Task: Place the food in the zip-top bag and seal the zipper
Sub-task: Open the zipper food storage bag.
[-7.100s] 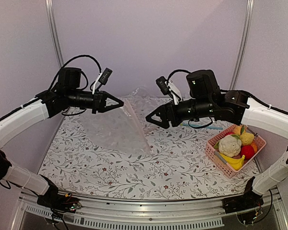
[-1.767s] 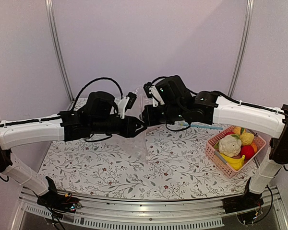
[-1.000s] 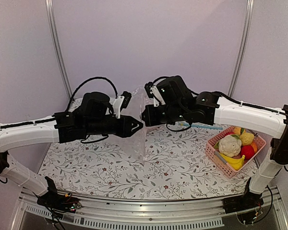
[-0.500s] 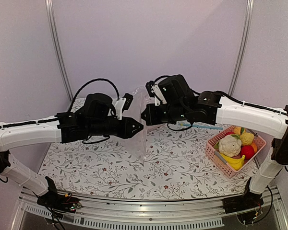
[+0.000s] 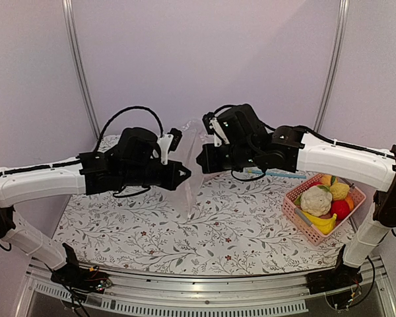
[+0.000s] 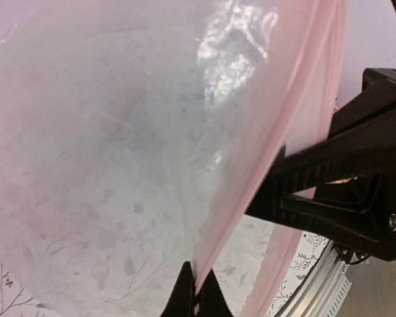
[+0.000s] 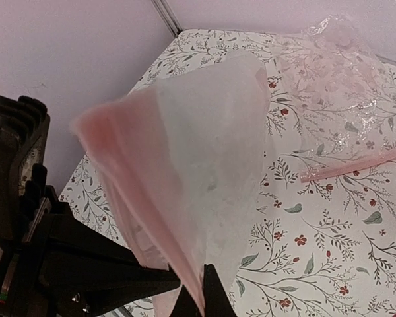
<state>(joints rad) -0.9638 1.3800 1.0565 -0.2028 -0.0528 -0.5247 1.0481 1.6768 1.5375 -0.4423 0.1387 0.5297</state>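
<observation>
The zip-top bag (image 5: 193, 190) hangs in the air over the middle of the flowered table (image 5: 237, 244), its body drooping below the two grippers. Its zipper (image 6: 251, 198), a pinkish strip in the wrist views, runs along the mouth edge from one pair of fingertips to the other.

The left gripper (image 5: 185, 174) is pinched tight on that edge from the left. The right gripper (image 5: 199, 160) is clamped on it from the right, tips nearly meeting. Whether each holds a separate lip I cannot tell.

The food, a cauliflower (image 5: 315, 200), banana (image 5: 321, 223), lemon (image 5: 339, 191) and red fruit (image 5: 341, 209), sits in the pink basket (image 5: 292, 210), well apart at the right edge. It is nearer the right arm, so that hand would likely have to let go to fetch it.

A second clear bag (image 7: 336, 79) lies flat on the table behind, out of the way.
</observation>
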